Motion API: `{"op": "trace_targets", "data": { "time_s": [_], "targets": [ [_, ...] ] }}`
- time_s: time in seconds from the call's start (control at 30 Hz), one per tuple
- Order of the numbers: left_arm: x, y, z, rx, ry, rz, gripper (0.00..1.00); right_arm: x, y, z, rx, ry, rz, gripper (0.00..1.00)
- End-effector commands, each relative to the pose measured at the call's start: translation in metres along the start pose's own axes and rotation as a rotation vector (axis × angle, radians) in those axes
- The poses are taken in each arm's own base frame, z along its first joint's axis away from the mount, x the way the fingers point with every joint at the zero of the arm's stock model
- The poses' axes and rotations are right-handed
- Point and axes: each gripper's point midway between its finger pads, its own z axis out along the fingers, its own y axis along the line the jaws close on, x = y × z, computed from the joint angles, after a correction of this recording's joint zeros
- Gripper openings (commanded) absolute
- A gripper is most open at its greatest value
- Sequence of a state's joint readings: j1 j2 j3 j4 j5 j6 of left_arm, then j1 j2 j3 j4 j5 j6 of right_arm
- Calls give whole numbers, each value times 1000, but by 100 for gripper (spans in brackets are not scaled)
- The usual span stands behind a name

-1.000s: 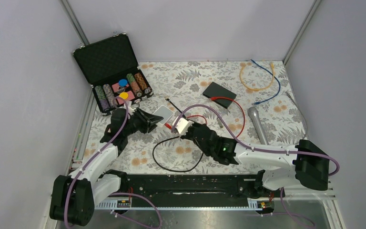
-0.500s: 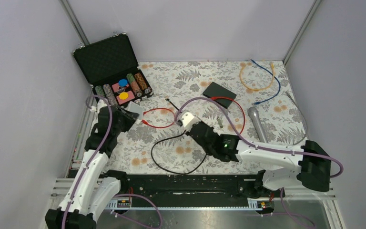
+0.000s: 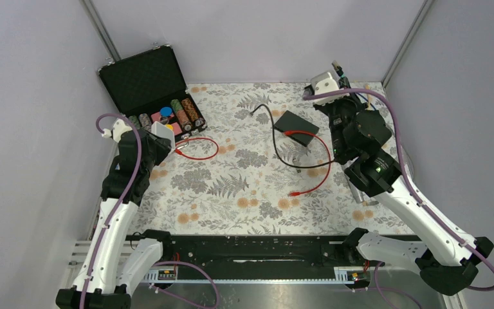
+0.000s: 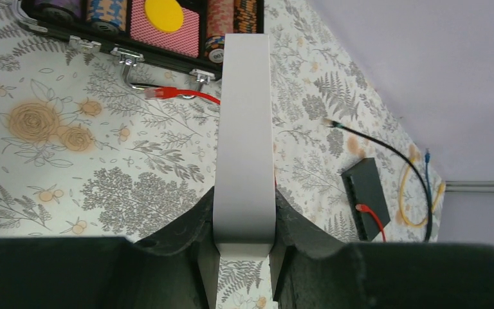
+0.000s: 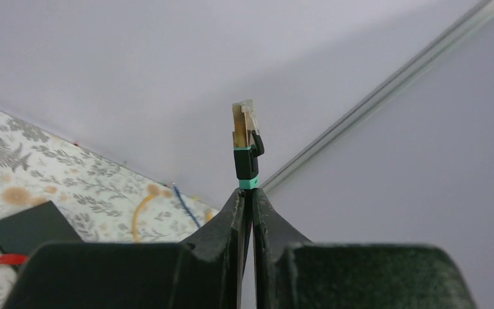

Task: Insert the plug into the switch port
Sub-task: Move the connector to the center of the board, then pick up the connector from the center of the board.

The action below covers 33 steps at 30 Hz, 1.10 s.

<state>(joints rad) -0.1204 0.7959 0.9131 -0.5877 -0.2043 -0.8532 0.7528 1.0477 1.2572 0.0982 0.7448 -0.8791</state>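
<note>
Nearest me, on the flowered table (image 3: 231, 193), a red cable (image 3: 322, 164) lies in a loose curve. Its far end rests loose on a black box (image 3: 296, 127) lying flat past the middle. A black cable (image 3: 272, 129) trails across the cloth beside that box.

Over on the left, the left gripper (image 4: 244, 201) is clenched on a pale grey flat box (image 4: 245, 109), pinching it by its near end so the slab sticks out edge-on, off the table. I cannot make out any ports on it from here. Just below it a second red cable (image 3: 199, 147) loops on the cloth, its plug near the latches of the open poker chip case (image 3: 145, 80).

Far right, the right arm is raised high by the back corner. The right gripper (image 5: 246, 196) has its jaws squeezed on the plug (image 5: 245, 138), a clear network connector with a black boot and a teal ring. It points upward, well apart from both boxes. Beneath it, at the back edge, a yellow cable (image 5: 143, 209) and a blue cable (image 5: 183, 199) lie together.
</note>
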Motion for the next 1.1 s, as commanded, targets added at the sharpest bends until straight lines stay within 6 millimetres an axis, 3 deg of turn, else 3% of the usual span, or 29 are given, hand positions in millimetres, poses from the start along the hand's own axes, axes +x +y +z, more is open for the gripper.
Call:
{"op": "trace_targets", "data": {
  "time_s": [0.0,0.1,0.23,0.33,0.43,0.53,0.8,0.87,1.07],
  "targets": [
    [-6,10,6,-25,-35,15,0,-4,53,1,-160,-75,-325,0],
    [3,17,13,-29,-7,1,0,20,146,-30,-359,-88,-393,0],
    [13,29,21,-48,23,-7,0,70,290,-97,-642,-42,-508,0],
    [19,38,25,-46,35,-26,0,103,371,-140,-753,73,-577,0],
    [29,42,27,-29,58,-38,0,117,425,-175,-870,116,-560,0],
    [32,54,33,-57,67,-42,0,114,452,-194,-958,129,-440,0],
    [42,65,39,-66,112,-31,0,129,475,-233,-1146,198,-190,31],
    [43,66,39,-68,113,-25,0,130,472,-237,-1189,223,-114,36],
    [47,60,36,-27,136,-22,0,93,435,-223,-1281,258,275,48]
  ]
}}
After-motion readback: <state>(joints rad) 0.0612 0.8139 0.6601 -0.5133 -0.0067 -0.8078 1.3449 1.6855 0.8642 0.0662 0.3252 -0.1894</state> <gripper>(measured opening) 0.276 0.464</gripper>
